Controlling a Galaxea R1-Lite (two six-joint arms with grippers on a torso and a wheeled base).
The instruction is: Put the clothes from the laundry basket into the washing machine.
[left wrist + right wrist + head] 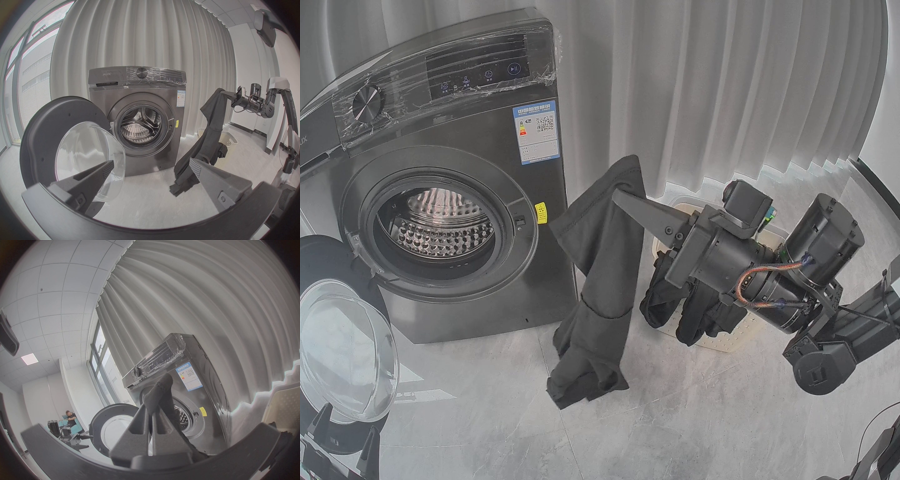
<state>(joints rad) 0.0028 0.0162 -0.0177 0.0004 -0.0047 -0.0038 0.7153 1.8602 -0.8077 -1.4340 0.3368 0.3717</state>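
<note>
The right tool [620, 195] is clamped shut on the top fold of a dark garment [600, 281], which hangs in the air with its lower end bunched close to the floor [675, 425]. The garment hangs between the washing machine [487, 125] on the left and the white laundry basket [737, 342] on the right, where more dark clothes [665, 306] drape over the rim. The machine's round door [344, 350] stands open at near left. Beside it the left tool [150, 163] is spread wide, holding nothing.
</note>
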